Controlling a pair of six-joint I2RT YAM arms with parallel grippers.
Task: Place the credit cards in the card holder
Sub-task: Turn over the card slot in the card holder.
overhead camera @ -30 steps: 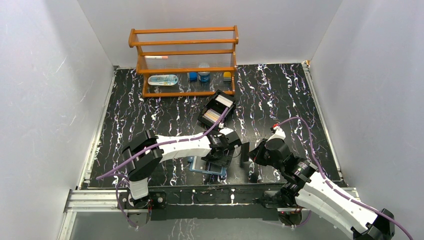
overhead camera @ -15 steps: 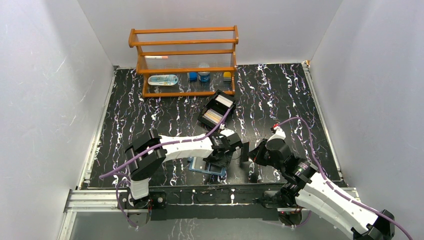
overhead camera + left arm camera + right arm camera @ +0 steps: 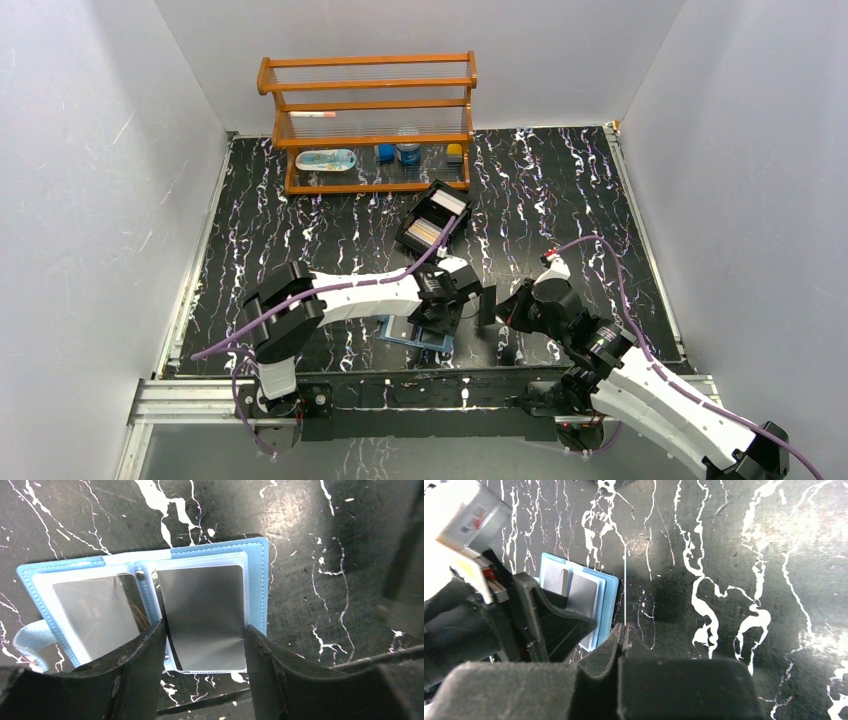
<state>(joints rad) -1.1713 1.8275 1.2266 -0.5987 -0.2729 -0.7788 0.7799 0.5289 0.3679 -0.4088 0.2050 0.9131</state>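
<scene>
The card holder (image 3: 405, 332), an open blue wallet with clear sleeves, lies near the table's front edge. In the left wrist view (image 3: 257, 565) both sleeves hold grey-looking cards. My left gripper (image 3: 440, 318) has closed on it, its jaws (image 3: 205, 640) straddling the right sleeve. My right gripper (image 3: 497, 312) is shut on one credit card (image 3: 489, 303), held upright just right of the wallet. That card shows edge-on as a thin line (image 3: 625, 590) beside the wallet (image 3: 610, 592), above my right gripper (image 3: 623, 631). Tan (image 3: 424, 230) and white (image 3: 449, 201) card stacks sit in a black box.
The black two-compartment box (image 3: 406, 238) lies tilted behind the left gripper. A wooden rack (image 3: 370, 105) with small items stands at the back. White walls close in both sides, and a metal rail (image 3: 420, 385) runs along the front edge.
The left arm's elbow shifted slightly and the right gripper edged a little left with the card. The left jaws have closed partway; the right ones stay shut.
</scene>
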